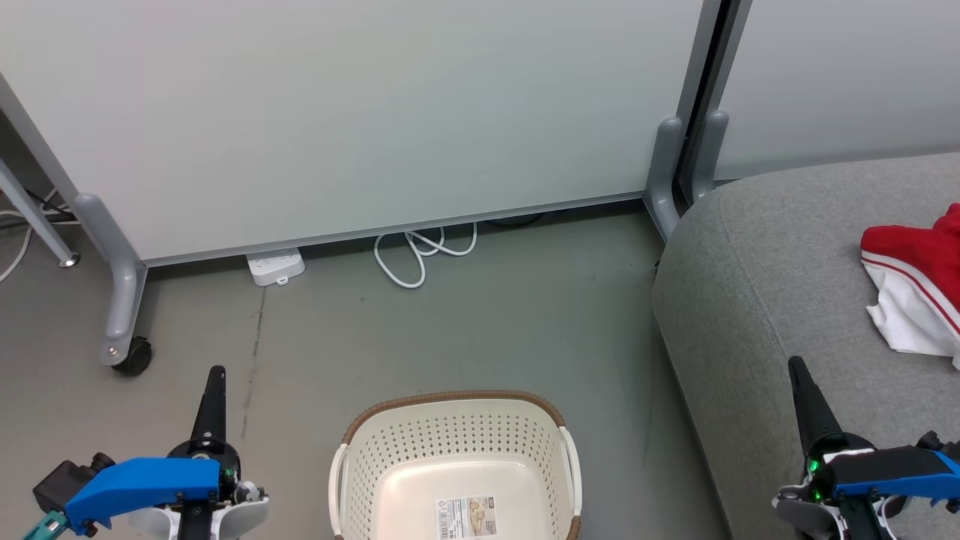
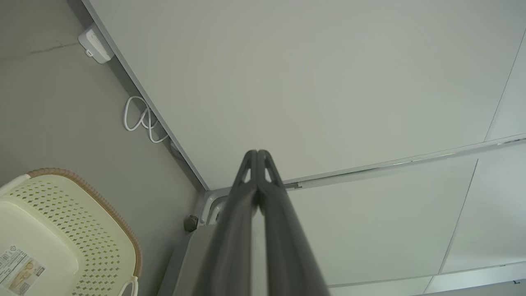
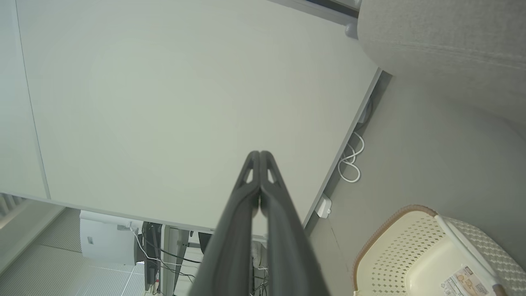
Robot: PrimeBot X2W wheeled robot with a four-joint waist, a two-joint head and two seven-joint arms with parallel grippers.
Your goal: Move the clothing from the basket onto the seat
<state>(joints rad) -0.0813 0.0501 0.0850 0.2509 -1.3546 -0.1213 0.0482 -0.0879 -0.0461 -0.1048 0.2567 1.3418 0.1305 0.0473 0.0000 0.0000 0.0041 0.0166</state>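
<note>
Place: office or lab.
Partitions [image 1: 360, 112]: white wheeled boards at 12 o'clock.
Floor [image 1: 487, 330]: bare grey, with power strip [image 1: 275, 267] and loose cable [image 1: 424, 251].
Sofa [image 1: 787, 300]: grey, at 3 o'clock.

The cream perforated basket [image 1: 420, 457] with a brown rim stands upright on the floor, its bare bottom showing a barcode sticker. Red clothing [image 1: 911, 259] with white trim lies crumpled on the grey seat [image 1: 750, 300], well apart from the basket.

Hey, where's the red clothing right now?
In the head view, the clothing lies on the seat at the far right edge, beyond the right gripper and well right of the basket.
</note>
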